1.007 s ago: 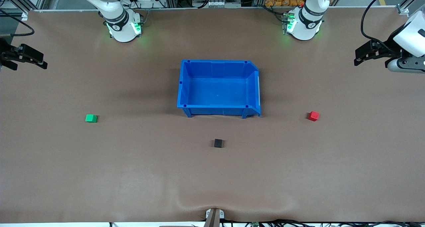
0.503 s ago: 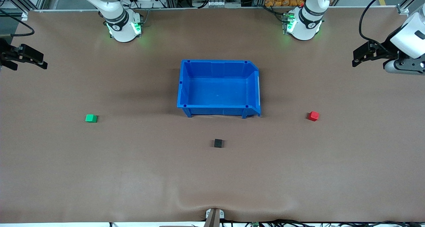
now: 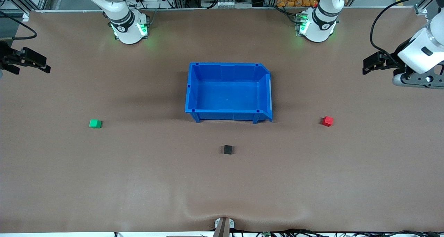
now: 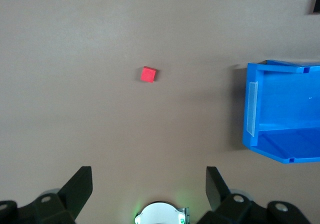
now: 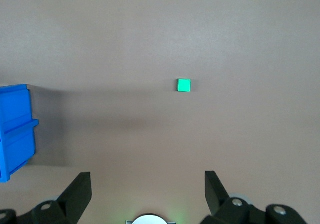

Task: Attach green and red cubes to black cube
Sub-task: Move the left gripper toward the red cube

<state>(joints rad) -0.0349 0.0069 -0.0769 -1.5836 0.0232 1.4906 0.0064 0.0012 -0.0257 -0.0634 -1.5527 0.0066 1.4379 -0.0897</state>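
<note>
Left gripper (image 3: pixel 368 64) hangs open over the table's left-arm end, right gripper (image 3: pixel 38 63) open over the right-arm end, and out on the mat (image 3: pixel 138 181) the red cube (image 3: pixel 327 121) and green cube (image 3: pixel 95 123) sit well apart, black cube (image 3: pixel 228 149) between them, nearer the camera than the bin (image 3: pixel 189 91).

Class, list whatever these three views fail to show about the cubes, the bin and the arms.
- Black cube: cut by the frame edge in the left wrist view, absent from the right wrist view.
- Blue bin: cropped in both wrist views.
- Right gripper: its arm runs off the front view's edge.
</note>
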